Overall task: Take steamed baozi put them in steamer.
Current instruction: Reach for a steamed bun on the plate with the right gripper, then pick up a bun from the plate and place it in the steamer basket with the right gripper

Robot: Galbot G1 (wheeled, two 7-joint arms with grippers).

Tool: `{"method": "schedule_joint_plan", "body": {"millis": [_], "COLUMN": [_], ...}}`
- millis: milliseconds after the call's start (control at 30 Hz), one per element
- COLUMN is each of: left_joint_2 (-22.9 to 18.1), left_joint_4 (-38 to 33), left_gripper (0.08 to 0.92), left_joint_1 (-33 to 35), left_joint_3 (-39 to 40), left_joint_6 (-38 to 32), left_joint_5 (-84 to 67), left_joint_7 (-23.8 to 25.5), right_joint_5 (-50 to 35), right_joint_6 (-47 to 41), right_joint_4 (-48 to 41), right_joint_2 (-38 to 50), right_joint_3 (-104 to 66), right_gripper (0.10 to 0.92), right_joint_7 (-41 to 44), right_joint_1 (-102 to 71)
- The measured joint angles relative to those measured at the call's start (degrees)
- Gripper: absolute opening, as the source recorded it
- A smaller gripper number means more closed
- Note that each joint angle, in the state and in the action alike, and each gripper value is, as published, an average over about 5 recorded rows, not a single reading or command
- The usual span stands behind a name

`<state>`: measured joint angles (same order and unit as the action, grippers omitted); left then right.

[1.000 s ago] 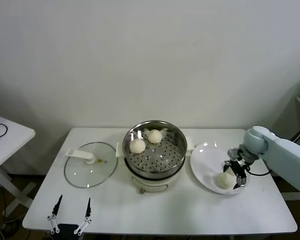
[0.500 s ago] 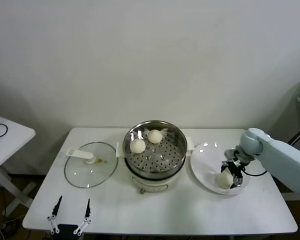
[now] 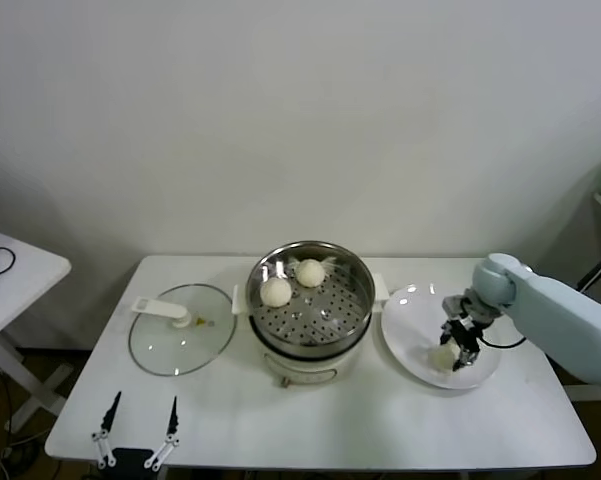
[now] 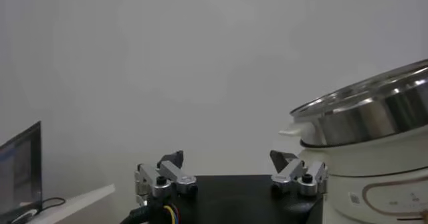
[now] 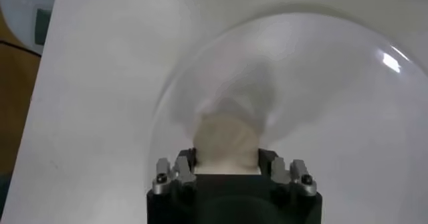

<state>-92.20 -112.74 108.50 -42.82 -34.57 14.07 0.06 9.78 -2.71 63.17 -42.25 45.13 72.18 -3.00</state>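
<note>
Looking down from the head view, the round shiny stainless-steel steamer (image 3: 310, 298) with its perforated floor sits on a white electric cooker base at the middle of the white table (image 3: 280, 420). Two small cream-white steamed baozi (image 3: 276, 291) lie inside the steamer, toward its back wall, close to each other. Left of the steamer lies a round glass lid (image 3: 181, 342) with a white handle. Right of the steamer, just beside it, sits a flat white plate (image 3: 410, 310). Over that plate the right gripper (image 3: 455, 352) reaches down from its pale blue arm, its fingers closing around a third cream-white bun (image 3: 442, 357) that sits on the plate. The left gripper (image 3: 140, 432) waits at the near table edge, well left of the steamer, its two thin fingers spread apart.

From the left wrist view, the left gripper (image 4: 227, 178) shows both fingers standing well apart with nothing between them, and the steamer's steel rim (image 4: 364, 115) rises beside it on the white base.

From the right wrist view, the right gripper (image 5: 227, 162) is closing on the bun (image 5: 227, 138) from both sides, the dough in the gap between its jaws, with the white plate (image 5: 334, 78) under it and the table around that.
</note>
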Motion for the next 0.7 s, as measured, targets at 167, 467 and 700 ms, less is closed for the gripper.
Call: {"method": "schedule_joint_plan", "body": {"millis": [167,467,700], "left_joint_2": [0.0,0.0,0.0], "left_joint_4": [0.0,-0.1,-0.1], "left_gripper": [0.823,0.823,0.823], "left_joint_1": [-0.2,-0.3,-0.2], "left_joint_3": [0.1,-0.1,-0.2], "left_joint_6": [0.2,0.3,0.1], "left_joint_5": [0.0,0.1,0.1], "left_joint_7": [0.0,0.1,0.1], "right_joint_5": [-1.3,-7.0,-11.0], "right_joint_6": [0.3,1.6,4.1], "right_joint_4": [1.0,6.3,13.1], "right_joint_2": [0.5,1.5,-0.7], "right_joint_3": [1.0,6.5,12.7], "right_gripper": [0.493,0.492,0.499], "right_joint_7": [0.4,1.7,2.7], "right_joint_1": [1.6,12.5,26.4]}}
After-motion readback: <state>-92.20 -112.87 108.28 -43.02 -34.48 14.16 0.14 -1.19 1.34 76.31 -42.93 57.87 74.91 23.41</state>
